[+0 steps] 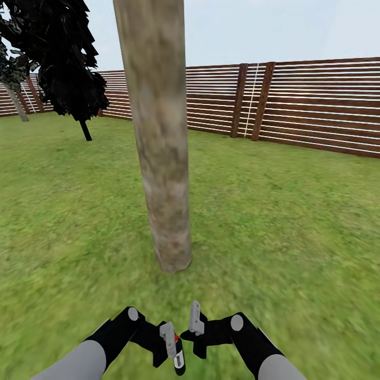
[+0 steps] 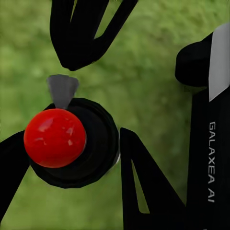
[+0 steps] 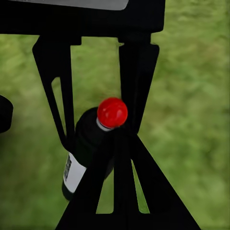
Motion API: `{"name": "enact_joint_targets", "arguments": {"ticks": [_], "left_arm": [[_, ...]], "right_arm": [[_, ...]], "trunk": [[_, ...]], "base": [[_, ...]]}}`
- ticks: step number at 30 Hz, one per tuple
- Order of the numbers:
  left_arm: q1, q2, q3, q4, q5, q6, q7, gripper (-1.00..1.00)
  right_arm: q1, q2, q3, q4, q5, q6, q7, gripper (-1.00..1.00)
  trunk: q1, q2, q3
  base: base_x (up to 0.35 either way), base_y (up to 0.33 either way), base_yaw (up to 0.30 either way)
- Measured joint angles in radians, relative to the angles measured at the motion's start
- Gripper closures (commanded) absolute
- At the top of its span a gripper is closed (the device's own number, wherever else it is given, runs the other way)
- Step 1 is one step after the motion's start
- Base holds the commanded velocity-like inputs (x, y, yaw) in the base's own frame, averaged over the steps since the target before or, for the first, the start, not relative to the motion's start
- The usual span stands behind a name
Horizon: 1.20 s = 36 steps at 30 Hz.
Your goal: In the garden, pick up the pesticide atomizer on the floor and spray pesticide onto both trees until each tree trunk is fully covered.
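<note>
- Nearest to you, at the bottom of the head view, your left gripper (image 1: 171, 354) holds the dark bottle-shaped pesticide atomizer with a red round cap and white label (image 1: 179, 354); its jaws are clamped narrowly on the bottle's body.
- In the left wrist view the atomizer (image 2: 72, 141) appears from above, red cap uppermost, with a black finger (image 2: 143, 187) pressed to one side and another to the opposite side.
- Your right gripper (image 1: 194, 330) sits just beside the left one, close to the atomizer; you cannot tell from the head view how wide its jaws stand.
- In the right wrist view the atomizer (image 3: 91, 143) lies between black fingers (image 3: 134, 76), tilted, over grass; whose fingers touch it there is unclear.
- Under both arms spreads the blurry green grass lawn (image 1: 285, 237).
- Straight ahead, near the grippers, rises the thick mottled grey-brown bare tree trunk (image 1: 158, 132), slightly leaning.
- Further off to the left stands a dark-leaved slim tree (image 1: 68, 63).
- Farthest, the brown horizontal-slat wooden fence (image 1: 316, 105) closes the lawn.
</note>
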Motion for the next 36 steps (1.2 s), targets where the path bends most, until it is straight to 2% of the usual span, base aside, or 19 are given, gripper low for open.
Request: {"name": "enact_joint_targets", "arguments": {"ticks": [16,22,23,25,31,36], "left_arm": [[0.000,-0.012,0.000,-0.001,0.001,0.000,-0.001,1.00],[-0.001,0.000,-0.001,0.012,-0.005,0.000,0.000,1.00],[-0.002,0.008,0.000,0.013,-0.006,0.000,0.000,1.00],[-0.001,0.039,-0.003,0.014,-0.007,0.000,0.001,1.00],[0.006,0.153,-0.001,0.015,-0.008,-0.017,0.000,1.00],[0.010,0.260,0.003,0.016,-0.006,-0.034,0.000,1.00]], "right_arm": [[0.000,0.000,0.000,0.000,0.000,0.000,0.000,1.00],[0.000,0.000,0.000,0.001,0.000,0.000,0.000,1.00],[0.000,0.000,0.000,0.001,0.000,0.000,0.000,1.00],[0.000,0.000,0.000,0.003,0.000,0.000,0.000,1.00],[0.000,0.000,0.000,0.004,0.001,0.000,0.000,1.00],[0.000,0.000,0.000,0.009,0.002,0.000,0.000,1.00]], "trunk": [[0.000,0.000,0.000],[0.000,0.000,0.000],[0.000,0.000,0.000],[0.000,0.000,0.000],[0.000,0.000,0.000],[0.000,0.000,0.000]], "base": [[0.000,0.000,0.000],[0.000,0.000,0.000],[0.000,0.000,0.000],[0.000,0.000,0.000],[0.000,0.000,0.000],[0.000,0.000,0.000]]}}
